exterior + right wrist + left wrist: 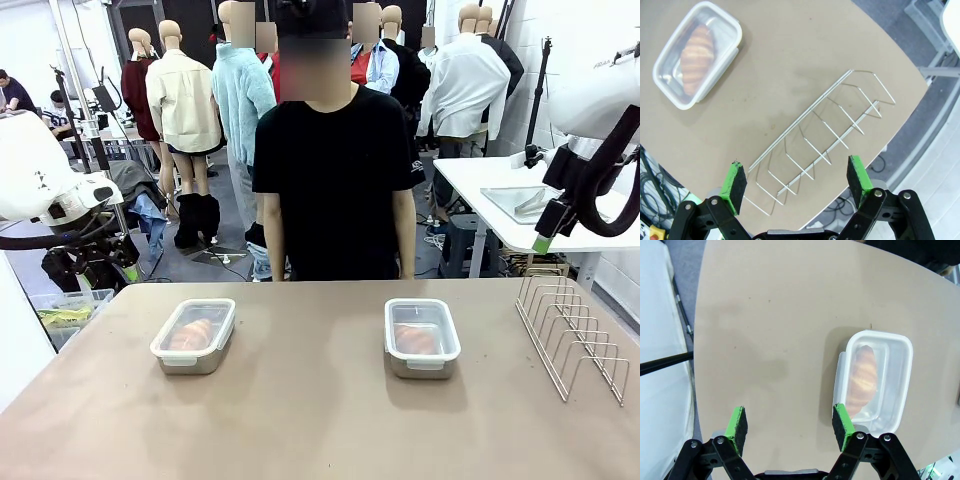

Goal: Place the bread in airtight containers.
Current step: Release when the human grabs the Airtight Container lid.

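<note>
Two airtight containers stand on the table with clear lids on. The left container [194,335] [875,380] holds a golden-brown bread [190,333] [862,377] seen through its lid. Inside the right container [422,337] [696,52] lies another bread [414,339] [696,52]. My left gripper [790,425] hangs open high above the bare table, left of that container. My right gripper [797,177] is open too, raised over the wire rack [815,145], with nothing between its fingers. Both arms sit pulled back at the picture's sides in the front view.
A wire rack [572,335] stands at the table's right end. A person in a black shirt [335,170] stands at the far edge, hands out of sight. The table [320,420] has free room in the middle and front. A white side table [520,205] stands behind on the right.
</note>
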Robot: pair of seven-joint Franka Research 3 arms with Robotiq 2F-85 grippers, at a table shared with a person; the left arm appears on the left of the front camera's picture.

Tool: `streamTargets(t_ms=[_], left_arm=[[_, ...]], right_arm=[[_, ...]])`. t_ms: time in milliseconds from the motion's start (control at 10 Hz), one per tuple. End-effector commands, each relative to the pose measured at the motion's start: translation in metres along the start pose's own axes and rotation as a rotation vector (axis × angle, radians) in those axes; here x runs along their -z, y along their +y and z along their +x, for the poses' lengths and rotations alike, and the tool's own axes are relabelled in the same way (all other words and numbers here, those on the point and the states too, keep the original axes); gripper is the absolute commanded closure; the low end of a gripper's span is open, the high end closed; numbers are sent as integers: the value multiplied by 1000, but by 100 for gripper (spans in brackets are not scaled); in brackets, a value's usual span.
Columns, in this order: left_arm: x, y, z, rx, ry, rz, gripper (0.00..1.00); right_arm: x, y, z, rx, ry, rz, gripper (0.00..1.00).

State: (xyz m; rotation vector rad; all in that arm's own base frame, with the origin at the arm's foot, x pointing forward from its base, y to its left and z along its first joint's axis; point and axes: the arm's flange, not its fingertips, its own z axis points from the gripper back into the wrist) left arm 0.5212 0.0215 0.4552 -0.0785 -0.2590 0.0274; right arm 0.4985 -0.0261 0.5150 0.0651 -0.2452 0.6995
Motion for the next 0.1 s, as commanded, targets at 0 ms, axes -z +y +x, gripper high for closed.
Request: streamTargets(t_ms=[0], left_arm=[[-2,1,0,-1,-4,2,12]], right_arm=[[-1,-1,2,1,12,-4,0]])
